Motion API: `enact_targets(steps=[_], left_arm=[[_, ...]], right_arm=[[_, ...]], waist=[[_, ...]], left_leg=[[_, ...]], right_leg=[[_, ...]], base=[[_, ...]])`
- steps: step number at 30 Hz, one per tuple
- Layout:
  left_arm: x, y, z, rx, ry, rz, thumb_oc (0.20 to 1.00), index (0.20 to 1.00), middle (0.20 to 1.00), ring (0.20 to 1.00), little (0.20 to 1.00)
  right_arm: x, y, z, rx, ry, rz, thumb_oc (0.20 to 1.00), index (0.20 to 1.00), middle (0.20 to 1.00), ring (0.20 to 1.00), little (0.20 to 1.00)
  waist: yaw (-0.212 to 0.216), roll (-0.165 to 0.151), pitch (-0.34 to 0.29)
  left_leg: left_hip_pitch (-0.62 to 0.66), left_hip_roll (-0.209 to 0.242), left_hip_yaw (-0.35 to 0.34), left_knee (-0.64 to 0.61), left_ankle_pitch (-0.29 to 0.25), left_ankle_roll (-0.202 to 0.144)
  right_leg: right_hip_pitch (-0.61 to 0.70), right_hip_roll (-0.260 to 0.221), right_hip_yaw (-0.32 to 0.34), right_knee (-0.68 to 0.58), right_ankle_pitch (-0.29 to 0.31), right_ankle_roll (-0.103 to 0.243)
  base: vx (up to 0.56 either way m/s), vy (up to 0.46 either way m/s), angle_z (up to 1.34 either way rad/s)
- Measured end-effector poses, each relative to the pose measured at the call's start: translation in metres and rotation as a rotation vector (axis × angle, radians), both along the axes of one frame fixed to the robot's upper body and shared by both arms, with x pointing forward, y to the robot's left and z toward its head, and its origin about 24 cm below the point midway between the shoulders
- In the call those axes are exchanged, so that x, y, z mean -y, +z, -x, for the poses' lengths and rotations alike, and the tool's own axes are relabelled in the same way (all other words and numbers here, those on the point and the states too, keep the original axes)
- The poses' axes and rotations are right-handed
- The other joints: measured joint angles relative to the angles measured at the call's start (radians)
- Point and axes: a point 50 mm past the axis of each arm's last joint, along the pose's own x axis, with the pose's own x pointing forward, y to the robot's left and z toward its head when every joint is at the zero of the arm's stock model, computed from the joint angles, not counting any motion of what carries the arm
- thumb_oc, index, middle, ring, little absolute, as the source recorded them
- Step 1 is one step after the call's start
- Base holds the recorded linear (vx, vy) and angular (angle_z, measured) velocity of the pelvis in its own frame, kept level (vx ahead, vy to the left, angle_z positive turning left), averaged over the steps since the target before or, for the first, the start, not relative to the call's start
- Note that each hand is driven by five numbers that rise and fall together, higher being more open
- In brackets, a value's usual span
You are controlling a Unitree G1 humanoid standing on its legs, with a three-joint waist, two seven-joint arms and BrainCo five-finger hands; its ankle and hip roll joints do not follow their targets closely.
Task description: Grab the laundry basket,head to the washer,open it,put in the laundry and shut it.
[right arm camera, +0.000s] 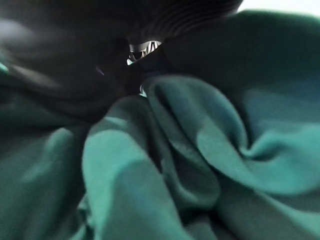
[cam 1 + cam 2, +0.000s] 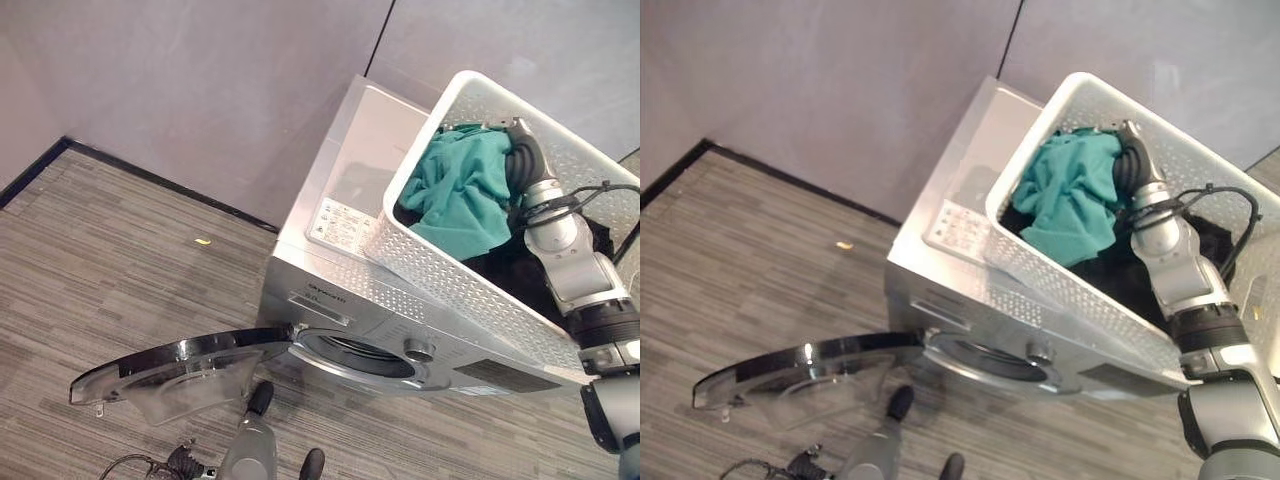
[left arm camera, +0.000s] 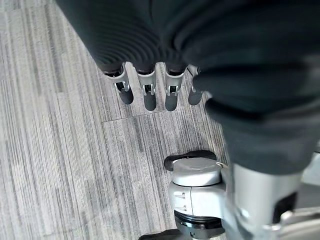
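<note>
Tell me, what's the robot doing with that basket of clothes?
It's doing laundry. The white basket sits on top of the washer, whose door hangs open. The right hand is reaching into the basket, buried in the green cloth. Dark clothes lie underneath. The left hand hangs open over the floor.

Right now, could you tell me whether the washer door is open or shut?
Open. The round glass door is swung out to the robot's left of the washer, leaving the drum opening uncovered.
</note>
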Motion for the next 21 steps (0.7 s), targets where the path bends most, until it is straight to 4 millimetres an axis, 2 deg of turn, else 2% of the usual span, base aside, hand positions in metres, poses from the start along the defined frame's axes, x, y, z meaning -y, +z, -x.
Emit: enact_targets(steps=[4, 5, 7, 9, 15, 19, 20, 21], left_arm=[[0.002, -0.001, 0.001, -0.004, 0.002, 0.006, 1.0, 1.0, 1.0, 1.0, 1.0], [0.003, -0.001, 0.0, -0.005, -0.001, 0.014, 1.0, 1.0, 1.0, 1.0, 1.0], [0.005, -0.002, 0.0, -0.012, -0.004, 0.028, 1.0, 1.0, 1.0, 1.0, 1.0], [0.005, -0.003, 0.003, -0.029, -0.01, 0.036, 1.0, 1.0, 1.0, 1.0, 1.0], [0.006, -0.005, 0.011, -0.072, -0.011, 0.061, 1.0, 1.0, 1.0, 1.0, 1.0], [0.011, -0.008, 0.014, -0.086, -0.011, 0.081, 1.0, 1.0, 1.0, 1.0, 1.0], [0.012, -0.008, 0.014, -0.088, -0.012, 0.084, 1.0, 1.0, 1.0, 1.0, 1.0], [0.012, -0.008, 0.015, -0.088, -0.013, 0.085, 1.0, 1.0, 1.0, 1.0, 1.0]], right_arm=[[-0.011, 0.003, -0.008, -0.071, 0.075, 0.022, 0.2, 0.2, 0.2, 0.2, 0.2], [-0.009, 0.002, -0.014, -0.154, 0.071, 0.129, 0.2, 0.2, 0.2, 0.2, 0.2], [-0.007, 0.003, -0.017, -0.217, 0.068, 0.19, 0.2, 0.2, 0.2, 0.2, 0.2], [-0.005, -0.004, -0.022, -0.298, 0.067, 0.208, 0.2, 0.2, 0.2, 0.2, 0.2], [-0.007, -0.021, -0.021, -0.455, 0.121, 0.287, 0.2, 0.2, 0.2, 0.2, 0.2], [-0.004, -0.02, -0.021, -0.458, 0.134, 0.211, 0.2, 0.2, 0.2, 0.2, 0.2], [0.001, -0.02, -0.02, -0.442, 0.143, 0.097, 0.2, 0.2, 0.2, 0.2, 0.2], [0.004, -0.02, -0.02, -0.439, 0.142, 0.055, 0.2, 0.2, 0.2, 0.2, 0.2]], waist=[[0.003, 0.003, -0.001], [0.003, 0.007, -0.002], [0.002, 0.011, -0.002], [0.001, 0.012, -0.003], [-0.006, 0.02, -0.017], [-0.008, 0.041, -0.03], [-0.008, 0.045, -0.037], [-0.008, 0.047, -0.039]], left_leg=[[0.005, -0.001, 0.0, 0.003, 0.0, 0.0], [0.008, -0.002, 0.0, 0.004, 0.0, 0.0], [0.01, -0.003, 0.001, 0.003, 0.0, 0.0], [0.018, -0.004, 0.0, 0.003, 0.0, 0.0], [0.034, -0.007, -0.003, 0.002, -0.002, 0.002], [0.034, -0.008, -0.003, 0.003, -0.004, 0.006], [0.034, -0.009, -0.007, 0.002, -0.004, 0.006], [0.033, -0.01, -0.009, 0.002, -0.004, 0.006]], right_leg=[[0.011, 0.0, -0.007, 0.0, 0.0, 0.001], [0.017, -0.001, -0.013, 0.0, 0.002, 0.007], [0.022, -0.002, -0.021, 0.0, 0.0, 0.007], [0.032, -0.002, -0.027, 0.0, 0.0, 0.006], [0.051, -0.003, -0.032, 0.008, -0.002, 0.005], [0.051, -0.003, -0.032, 0.009, -0.003, 0.005], [0.052, -0.003, -0.037, 0.008, -0.004, 0.003], [0.053, -0.003, -0.04, 0.009, -0.004, 0.003]], base=[[0.0, -0.008, 0.05], [0.0, -0.006, 0.13], [0.0, -0.003, 0.12], [0.0, -0.001, 0.08], [0.0, 0.0, 0.02], [0.0, 0.003, 0.01], [0.01, 0.006, 0.06], [0.0, -0.001, 0.08]])
